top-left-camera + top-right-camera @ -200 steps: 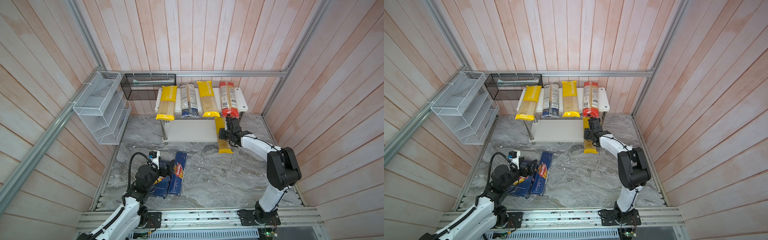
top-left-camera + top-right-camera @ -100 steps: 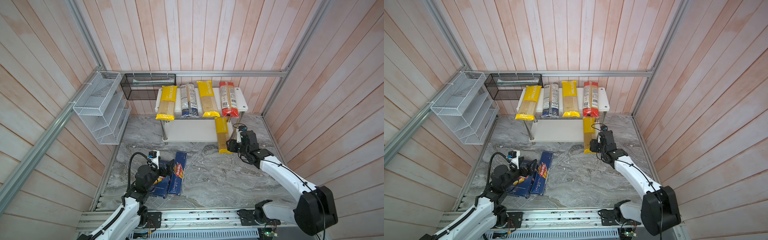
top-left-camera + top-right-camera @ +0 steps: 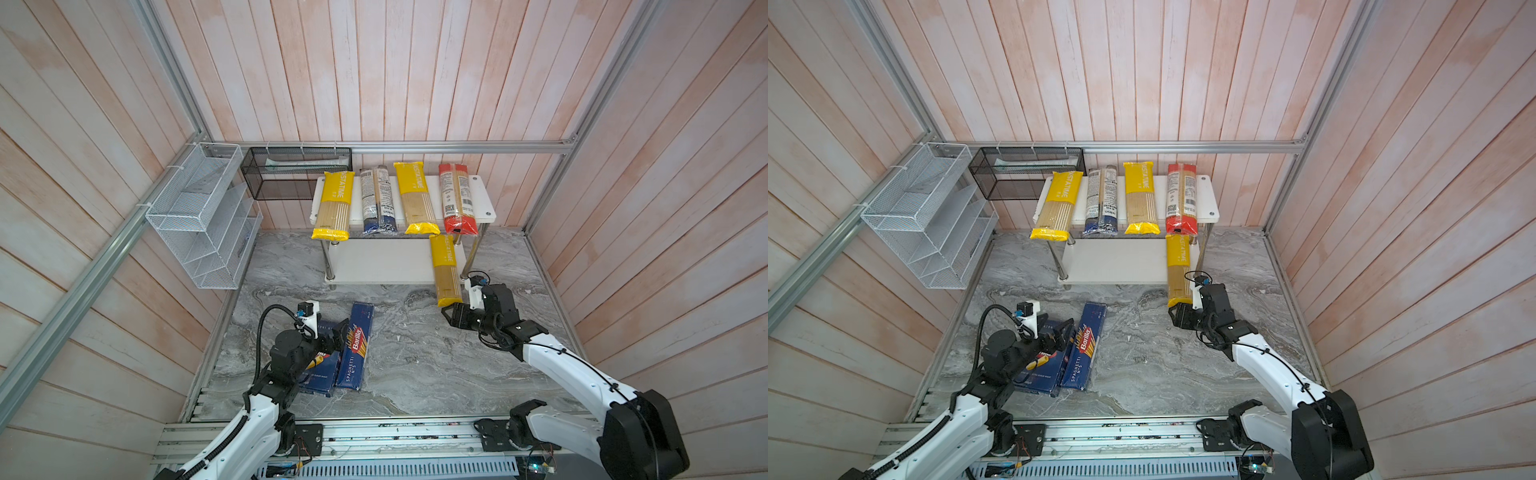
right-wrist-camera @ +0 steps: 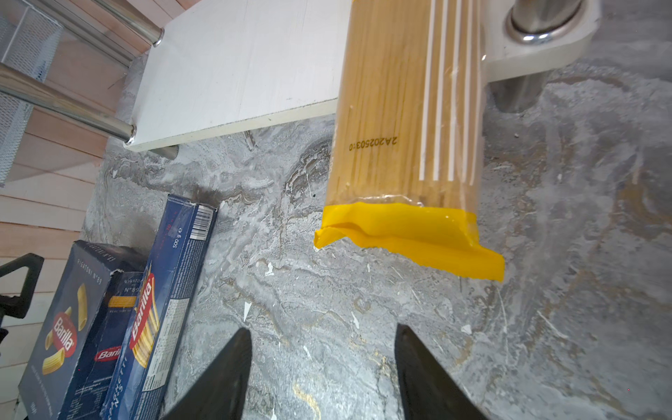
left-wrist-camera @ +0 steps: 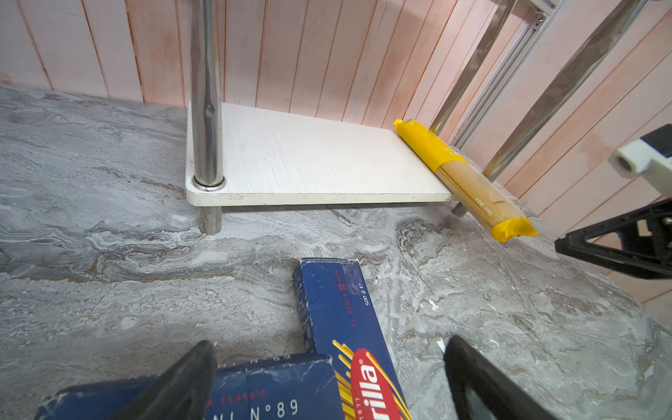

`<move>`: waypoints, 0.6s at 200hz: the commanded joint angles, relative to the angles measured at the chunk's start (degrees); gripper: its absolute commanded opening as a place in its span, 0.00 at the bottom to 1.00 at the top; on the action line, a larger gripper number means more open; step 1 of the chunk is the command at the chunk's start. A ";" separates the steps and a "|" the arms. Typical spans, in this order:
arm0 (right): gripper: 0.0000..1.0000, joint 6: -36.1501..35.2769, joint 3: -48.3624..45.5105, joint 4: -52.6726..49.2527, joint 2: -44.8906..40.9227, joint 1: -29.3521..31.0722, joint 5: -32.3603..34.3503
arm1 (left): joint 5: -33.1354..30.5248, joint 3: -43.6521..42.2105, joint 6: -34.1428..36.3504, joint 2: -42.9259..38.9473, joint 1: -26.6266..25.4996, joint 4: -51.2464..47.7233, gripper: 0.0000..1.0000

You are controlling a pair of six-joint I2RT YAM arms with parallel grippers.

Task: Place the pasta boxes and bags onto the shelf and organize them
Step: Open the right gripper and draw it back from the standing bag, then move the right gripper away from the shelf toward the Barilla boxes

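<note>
The shelf [image 3: 484,197] stands at the back. Two yellow bags [image 3: 332,203], a blue-ended bag [image 3: 376,199] and a red-ended bag [image 3: 455,199] lie across its top board. A third yellow bag [image 3: 444,270] [image 4: 407,120] lies on the right of the lower board [image 5: 309,163], its near end overhanging the floor. My right gripper [image 3: 451,318] [image 4: 323,329] is open just short of that end, with only floor between its fingers. The two pasta boxes, spaghetti [image 3: 355,353] and rigatoni [image 3: 320,370], lie side by side at front left. My left gripper [image 5: 329,345] hovers open over their far ends.
A white wire rack [image 3: 199,216] hangs on the left wall and a black mesh basket [image 3: 297,172] on the back wall beside the shelf. Chrome legs [image 5: 205,109] stand at the shelf corners. Grey marble floor [image 3: 415,361] stretches between the two arms.
My right gripper has let go of the yellow bag on the lower board and pulled back toward the front, past the bag's near end. The left arm has not moved.
</note>
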 commanded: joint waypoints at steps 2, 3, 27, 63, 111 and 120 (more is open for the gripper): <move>0.63 1.36 -1.16 4.94 2.06 0.18 -2.69 | -0.33 1.52 -0.25 0.14 -0.14 0.99 1.00; 0.63 1.31 -1.17 5.09 2.13 0.13 -2.83 | -0.38 1.52 -0.24 0.14 -0.13 1.01 1.00; 0.64 1.66 -1.53 8.50 4.31 0.16 -4.10 | -0.55 1.42 -0.24 0.09 -0.13 0.99 1.00; 0.63 0.98 -0.51 10.19 6.68 0.00 -2.38 | -0.69 1.32 -0.25 -0.13 -0.10 0.96 1.00; 0.64 1.14 0.10 14.23 8.95 -0.57 -2.76 | -0.60 0.96 -0.20 -0.73 -0.14 1.30 1.00; 0.65 1.08 0.57 14.25 9.68 -0.63 -2.50 | -0.60 0.96 -0.16 -0.70 -0.14 1.31 1.00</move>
